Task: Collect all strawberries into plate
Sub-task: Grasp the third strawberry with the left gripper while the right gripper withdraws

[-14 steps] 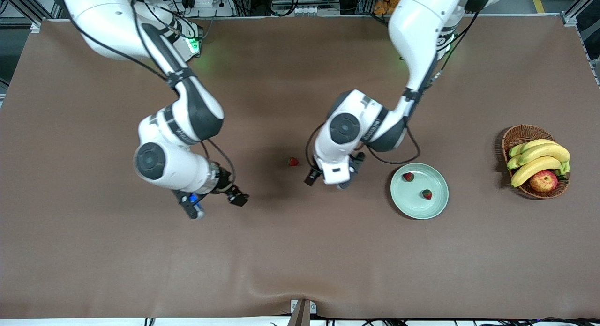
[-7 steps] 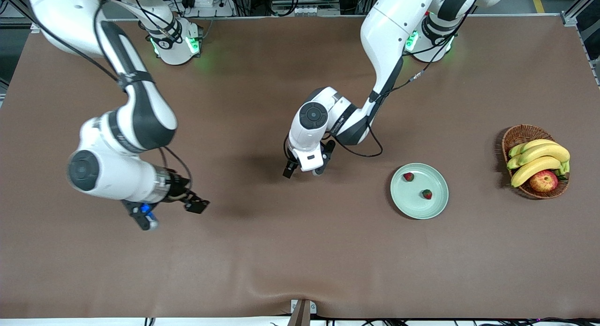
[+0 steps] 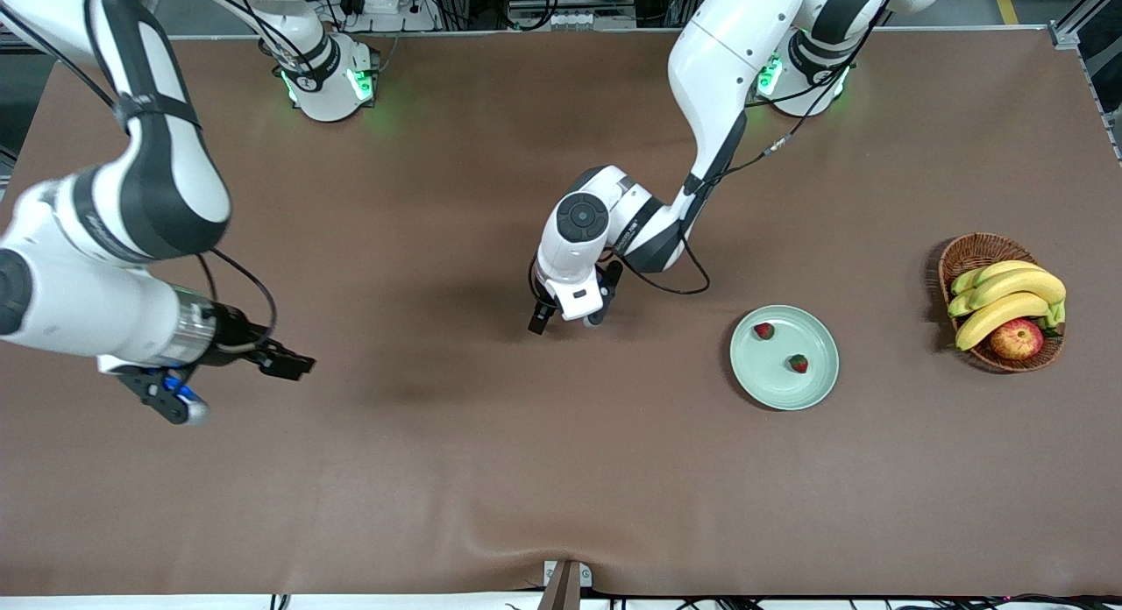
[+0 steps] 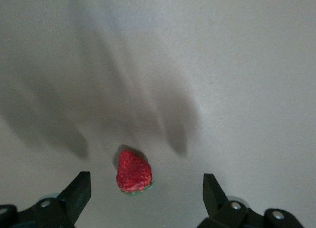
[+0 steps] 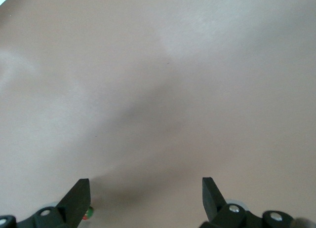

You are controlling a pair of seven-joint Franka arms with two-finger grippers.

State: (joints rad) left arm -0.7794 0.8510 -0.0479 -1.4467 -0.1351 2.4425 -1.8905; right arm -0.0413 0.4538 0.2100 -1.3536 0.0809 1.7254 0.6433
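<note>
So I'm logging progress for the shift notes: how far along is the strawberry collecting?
Two strawberries already lie in the mint-green plate. The third strawberry is on the brown table, and the left gripper hangs over it with jaws open on either side, not yet gripping. Left to do: grasp it and carry it to the plate. The right gripper is drawing back, open, over the right arm's end of the table.

Brown table (image 3: 561,470), evenly lit
</note>
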